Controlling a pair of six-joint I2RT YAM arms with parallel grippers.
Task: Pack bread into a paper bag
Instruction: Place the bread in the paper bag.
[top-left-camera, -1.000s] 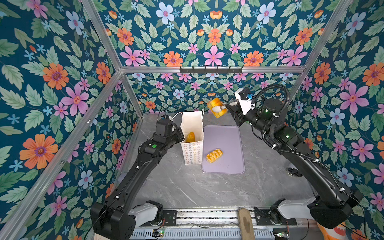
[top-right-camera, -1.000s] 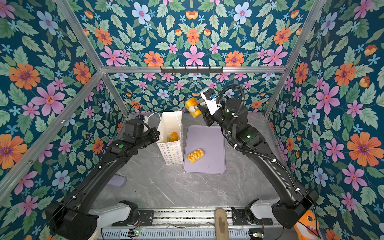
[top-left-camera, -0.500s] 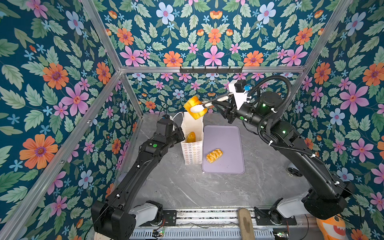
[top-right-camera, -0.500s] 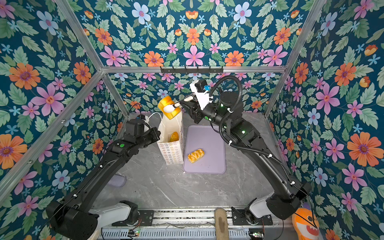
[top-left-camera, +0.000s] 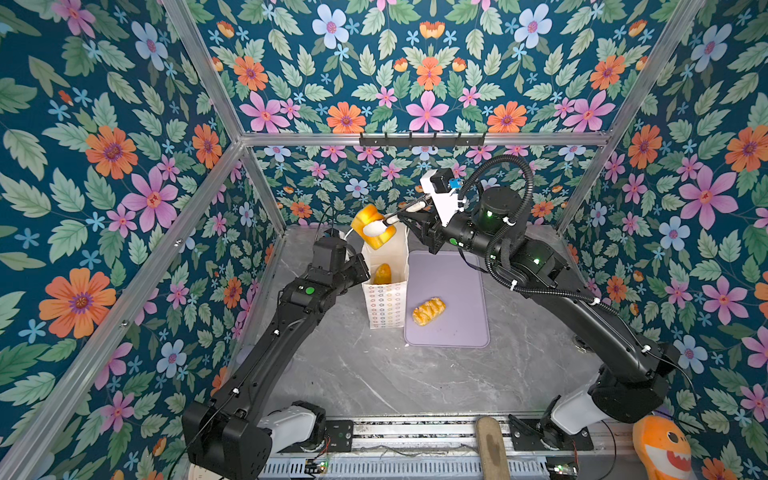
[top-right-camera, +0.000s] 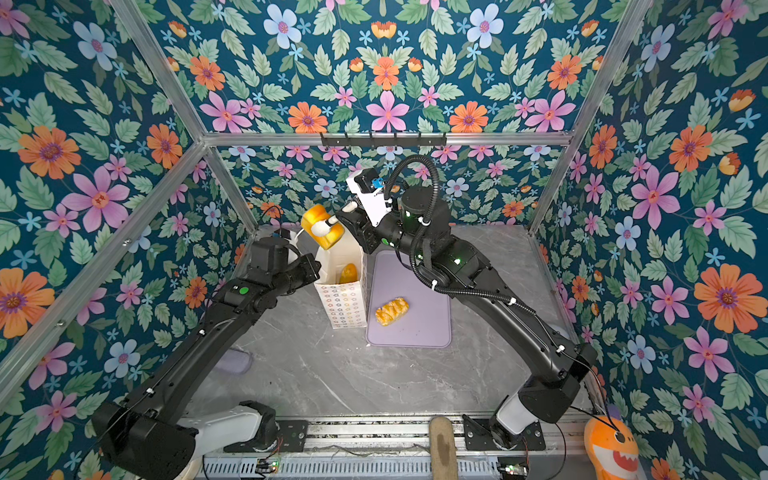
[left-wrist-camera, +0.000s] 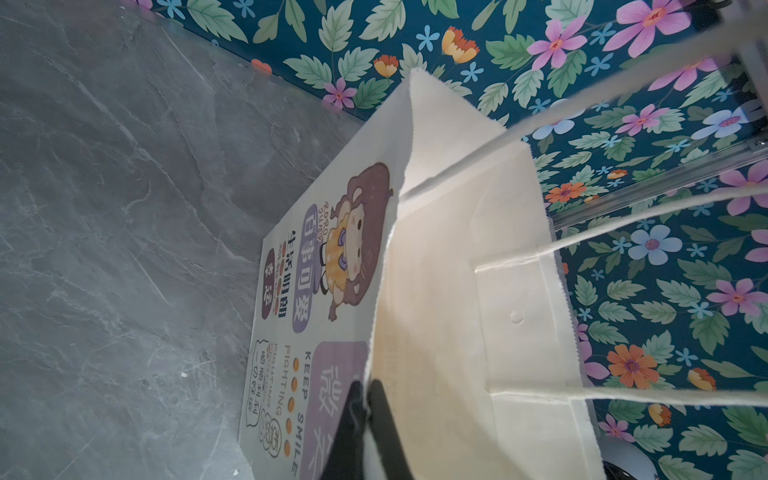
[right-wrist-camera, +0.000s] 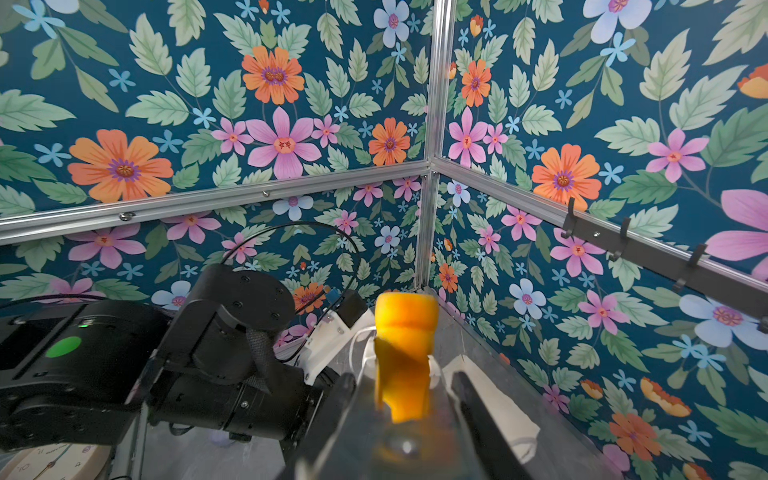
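1. Could not see down to the floor of the paper bag (top-left-camera: 386, 303). Made out only the top of one golden piece (top-left-camera: 382, 274) inside, against the near wall. Anything deeper hidden by the paper.
2. Found the left gripper (left-wrist-camera: 365, 399), in the left wrist view, pressed together on the bag's rim, paper pinched between the black fingers, finger bases cut off at the frame edge. Lost its fingertips behind the wrist housing in both top views. Cord handles (left-wrist-camera: 665, 397) streaked and out of focus.
3. In the right wrist view, found the lower half of the blocky loaf (right-wrist-camera: 405, 353) and both fingers of the right gripper (right-wrist-camera: 405, 399) smeared by blur. Could not fix the contact spots from there.
4. In both top views, logged the right gripper (top-left-camera: 407, 209) holding tongs that pinch the loaf (top-right-camera: 322, 224) from two sides, in the air over the bag's open mouth and overlapping its rear rim. Cannot tell how far above the rim.
5. Logged the braided roll (top-left-camera: 429, 311) lying on the purple mat (top-left-camera: 457, 332), near the bag, not touching it.
6. Against one second back: found the loaf carried from above the mat's far edge across to the bag mouth, and shifted slightly toward the left arm since half a second back. Same pinch on it. No shift seen in bag, golden piece, braided roll or left arm.
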